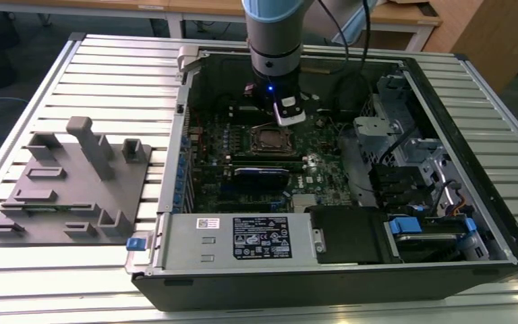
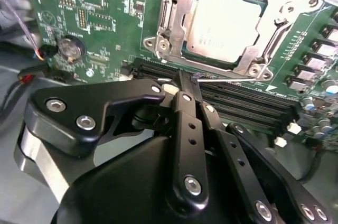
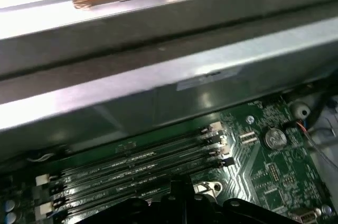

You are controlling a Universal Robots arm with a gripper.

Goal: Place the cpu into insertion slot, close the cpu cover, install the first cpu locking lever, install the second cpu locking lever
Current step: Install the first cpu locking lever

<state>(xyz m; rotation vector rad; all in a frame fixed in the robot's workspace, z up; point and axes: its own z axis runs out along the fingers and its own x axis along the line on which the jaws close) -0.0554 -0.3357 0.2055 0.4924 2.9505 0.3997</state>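
Note:
The cpu (image 2: pixel 222 23) lies flat in the insertion slot (image 1: pixel 268 140) on the green motherboard (image 2: pixel 95 18), pale metal top facing up. The silvery cpu cover (image 2: pixel 171 20) is down around it, framing the chip through its window. A thin metal locking lever (image 2: pixel 222 80) runs along the socket edge nearest my gripper. My gripper (image 2: pixel 182 82) hovers just beside that edge, over the black memory slots (image 2: pixel 248 105), with its black fingers (image 2: pixel 185 108) pressed together and nothing seen between them. In the exterior view the gripper (image 1: pixel 288 120) hangs just behind the socket.
The open computer case (image 1: pixel 475 155) surrounds the board, and its metal wall (image 3: pixel 158 76) is close by. A coin battery (image 2: pixel 70 48), cables (image 2: pixel 21 78) and drive bays (image 1: pixel 403 155) crowd the interior. A grey fixture (image 1: pixel 70 182) stands on the slatted table at the exterior view's left.

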